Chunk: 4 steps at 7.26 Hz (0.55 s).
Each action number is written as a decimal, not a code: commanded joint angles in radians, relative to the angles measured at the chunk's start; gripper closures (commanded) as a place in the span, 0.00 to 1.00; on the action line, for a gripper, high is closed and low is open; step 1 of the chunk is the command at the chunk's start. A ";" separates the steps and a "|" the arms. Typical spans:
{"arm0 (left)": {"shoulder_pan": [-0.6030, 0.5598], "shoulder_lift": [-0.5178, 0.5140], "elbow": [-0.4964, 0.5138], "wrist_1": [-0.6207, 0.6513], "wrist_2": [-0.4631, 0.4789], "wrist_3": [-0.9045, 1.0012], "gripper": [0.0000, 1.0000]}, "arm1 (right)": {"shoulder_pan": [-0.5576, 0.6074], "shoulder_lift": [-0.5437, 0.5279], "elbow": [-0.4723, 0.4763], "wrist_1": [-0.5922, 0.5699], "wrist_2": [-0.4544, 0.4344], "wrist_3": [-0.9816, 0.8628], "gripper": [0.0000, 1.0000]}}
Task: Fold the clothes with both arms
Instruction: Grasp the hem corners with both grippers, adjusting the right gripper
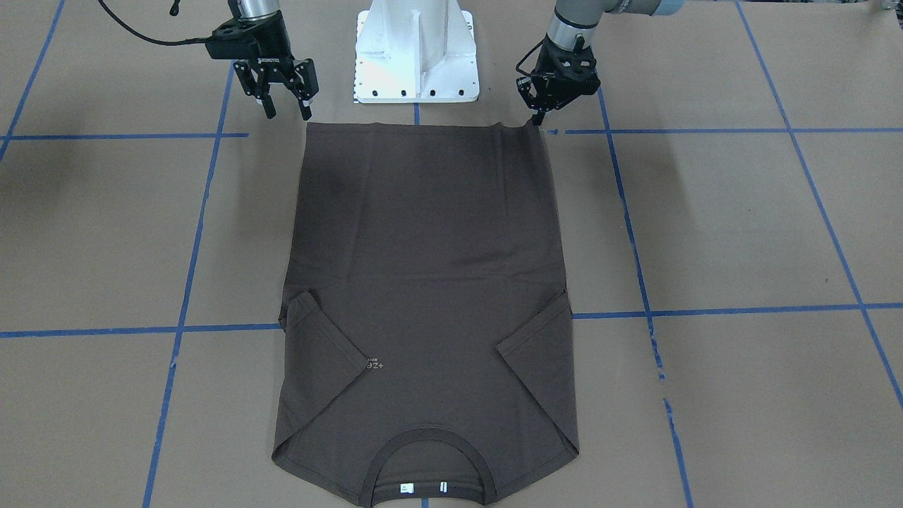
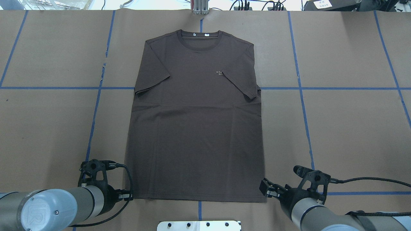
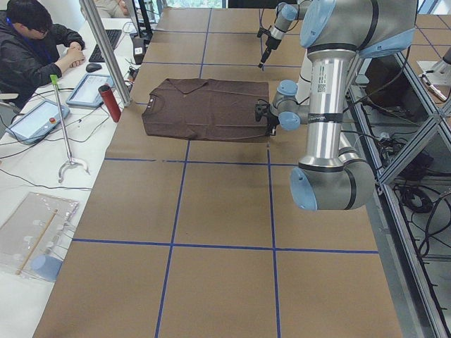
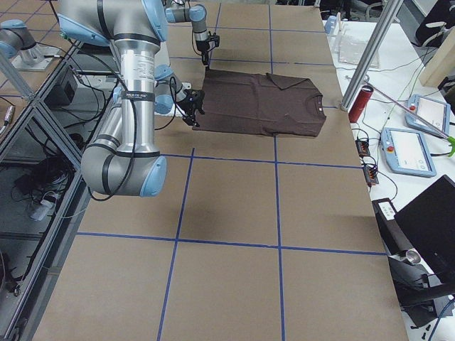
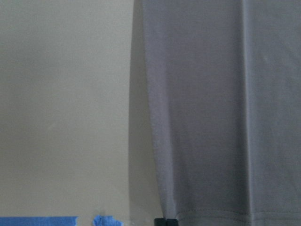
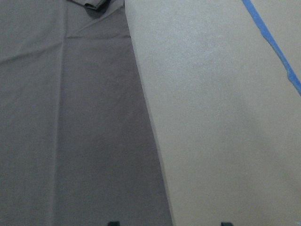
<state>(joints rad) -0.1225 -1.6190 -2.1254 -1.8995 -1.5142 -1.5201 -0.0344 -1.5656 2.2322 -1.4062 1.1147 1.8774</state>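
Note:
The dark brown T-shirt (image 1: 430, 282) lies flat on the brown table, face up, both sleeves folded inward, collar (image 2: 199, 40) away from the robot. My left gripper (image 1: 536, 118) is shut on the shirt's hem corner, low at the table; its tip touches that corner in the left wrist view (image 5: 165, 221). My right gripper (image 1: 286, 109) is open and empty, just above the table at the other hem corner (image 2: 265, 199). In the right wrist view the shirt's side edge (image 6: 150, 132) runs between its two fingertips (image 6: 112, 222).
The white pedestal base (image 1: 416, 56) stands just behind the hem, between the arms. Blue tape lines (image 2: 301, 88) cross the brown table. In the exterior left view, beyond the collar end, a metal post (image 3: 106, 49), a red bottle (image 3: 109, 103) and a seated operator (image 3: 32, 42).

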 commanded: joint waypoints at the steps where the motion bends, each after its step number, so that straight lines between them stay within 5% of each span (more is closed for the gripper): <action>1: 0.001 -0.002 -0.001 -0.001 -0.003 0.000 1.00 | -0.013 0.113 -0.051 -0.144 -0.004 0.005 0.32; 4: 0.001 -0.002 -0.004 -0.003 -0.004 0.000 1.00 | -0.042 0.116 -0.104 -0.143 -0.012 0.006 0.42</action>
<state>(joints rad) -0.1217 -1.6213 -2.1279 -1.9019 -1.5181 -1.5202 -0.0654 -1.4530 2.1564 -1.5465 1.1084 1.8841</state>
